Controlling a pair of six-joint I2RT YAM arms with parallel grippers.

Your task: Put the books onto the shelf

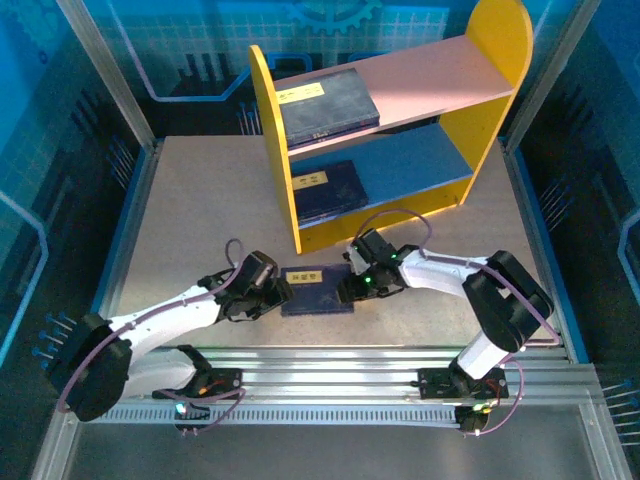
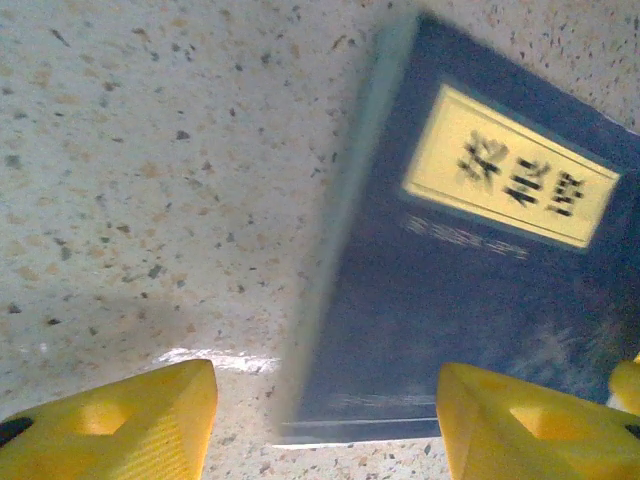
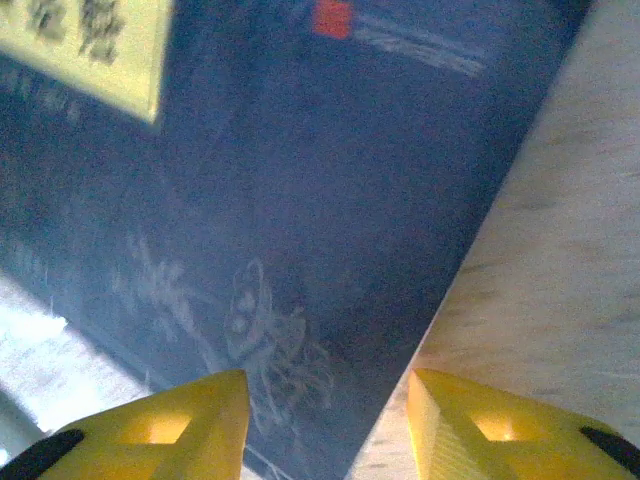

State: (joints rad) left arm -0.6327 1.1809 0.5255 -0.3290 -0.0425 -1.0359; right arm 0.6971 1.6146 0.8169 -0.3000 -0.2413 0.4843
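Note:
A dark navy book (image 1: 318, 291) with a yellow label lies flat on the table between my two grippers. My left gripper (image 1: 274, 293) stands open at its left end; in the left wrist view the book's (image 2: 450, 290) near corner lies between the yellow fingertips (image 2: 150, 410), untouched. My right gripper (image 1: 351, 286) stands open at the book's right end, one finger (image 3: 190, 420) over the cover (image 3: 300, 170), the other over the bare table. The shelf (image 1: 275, 150) stands behind, with one book (image 1: 325, 103) on its pink upper board and another (image 1: 328, 190) on the blue lower board.
The speckled table (image 1: 190, 220) has open room left of the shelf. Both shelf boards (image 1: 430, 85) have free space to the right of their books. Metal rails (image 1: 340, 365) run along the near edge, and frame posts (image 1: 110, 70) stand at the back corners.

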